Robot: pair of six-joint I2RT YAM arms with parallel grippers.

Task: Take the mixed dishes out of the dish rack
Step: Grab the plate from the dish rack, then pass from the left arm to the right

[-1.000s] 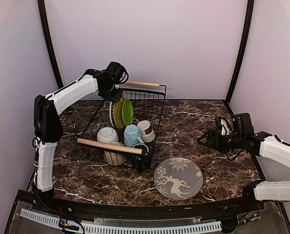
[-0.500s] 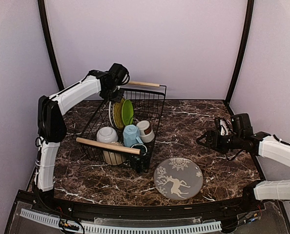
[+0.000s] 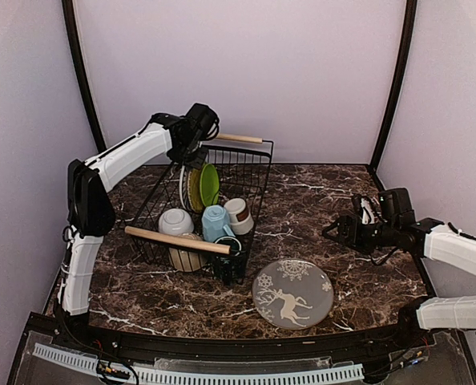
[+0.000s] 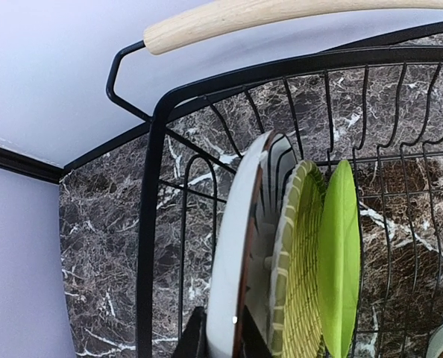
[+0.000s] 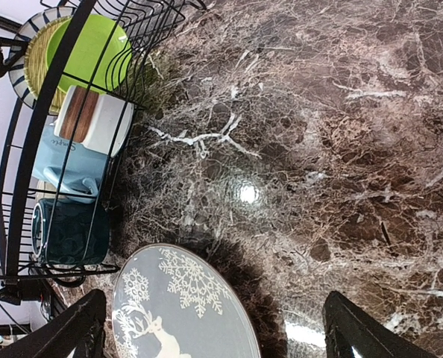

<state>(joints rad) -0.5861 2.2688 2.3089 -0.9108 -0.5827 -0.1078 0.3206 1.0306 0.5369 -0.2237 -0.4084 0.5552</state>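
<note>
The black wire dish rack stands left of centre on the marble table. At its far end three plates stand on edge: a striped plate with a white back, a yellow-green one and a lime-green one. My left gripper reaches down from above and is shut on the striped plate's rim. Nearer in the rack are a white bowl, a cream bowl, a light blue mug, a brown-white cup and a dark green mug. My right gripper hovers open, empty, right of the rack.
A grey round plate with a deer and snowflakes lies flat on the table in front of the rack's right corner, under my right gripper's view. The rack's wooden handles span its near and far ends. Walls close in on three sides.
My left gripper has closed onto the striped plate's rim, and its arm has shifted slightly right. The right arm has sunk a little.
</note>
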